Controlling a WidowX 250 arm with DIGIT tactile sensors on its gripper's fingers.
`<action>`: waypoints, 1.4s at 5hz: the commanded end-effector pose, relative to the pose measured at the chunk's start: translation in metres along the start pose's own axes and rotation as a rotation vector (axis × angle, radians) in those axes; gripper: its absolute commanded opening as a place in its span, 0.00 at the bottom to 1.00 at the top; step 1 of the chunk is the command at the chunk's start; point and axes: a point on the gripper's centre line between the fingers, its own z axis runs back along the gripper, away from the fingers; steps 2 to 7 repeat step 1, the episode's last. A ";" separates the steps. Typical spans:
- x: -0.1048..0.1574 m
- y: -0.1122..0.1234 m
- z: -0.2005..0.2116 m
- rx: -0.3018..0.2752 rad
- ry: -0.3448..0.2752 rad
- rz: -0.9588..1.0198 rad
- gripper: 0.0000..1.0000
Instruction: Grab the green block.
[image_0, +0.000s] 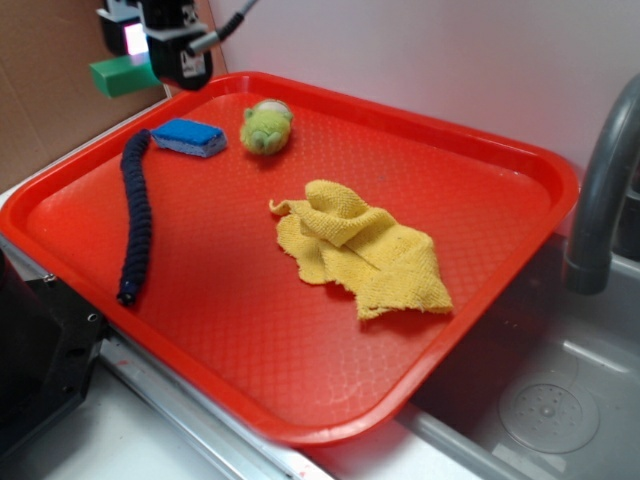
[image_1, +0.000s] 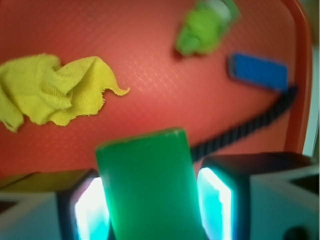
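wrist shows fingers (image_1: 216, 192) clamping green block (image_1: 145, 185).

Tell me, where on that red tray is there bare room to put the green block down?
The hand holds the green block above the tray's far left corner. Free patches: the wide near stretch between the dark rope and yellow cloth, and the far right beyond the cloth. Crowded: the far left, with blue sponge and green plush.
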 end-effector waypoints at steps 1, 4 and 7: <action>-0.003 0.006 0.028 -0.032 -0.066 0.193 0.00; -0.003 0.006 0.028 -0.032 -0.066 0.193 0.00; -0.003 0.006 0.028 -0.032 -0.066 0.193 0.00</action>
